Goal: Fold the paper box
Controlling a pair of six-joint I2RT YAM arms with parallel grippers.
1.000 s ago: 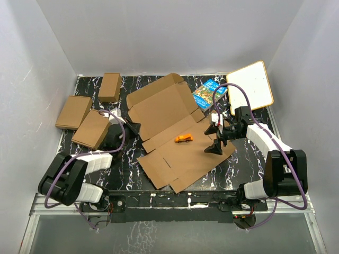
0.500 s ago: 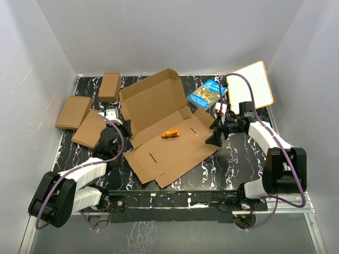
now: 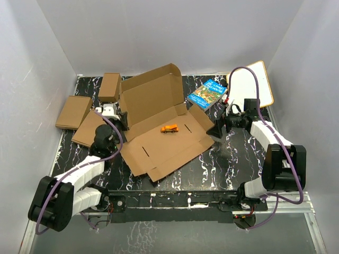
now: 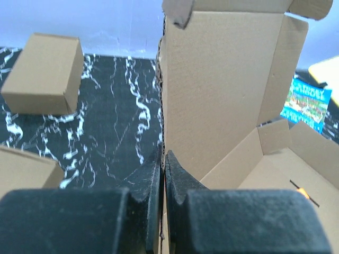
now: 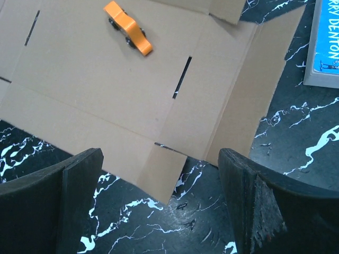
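Brown corrugated card, the paper box (image 3: pixel 159 145) lies in the middle of the bench (image 3: pixel 233 164), its rear panel raised; my left gripper (image 4: pixel 163 174) has its jaws pinched together on that panel's left edge; my right gripper (image 5: pixel 159 159) hovers at the sheet's right edge, jaws wide apart, holding nothing. I judge the panel wants steady holding while the right lifts the side flap along its crease; the orange toy car (image 3: pixel 169 128) must not shift.

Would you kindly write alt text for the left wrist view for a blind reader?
The left gripper has its fingers shut on a side edge of the paper box, whose back panel stands upright. A smaller folded cardboard box sits at left on the black marbled table, a blue book at right.
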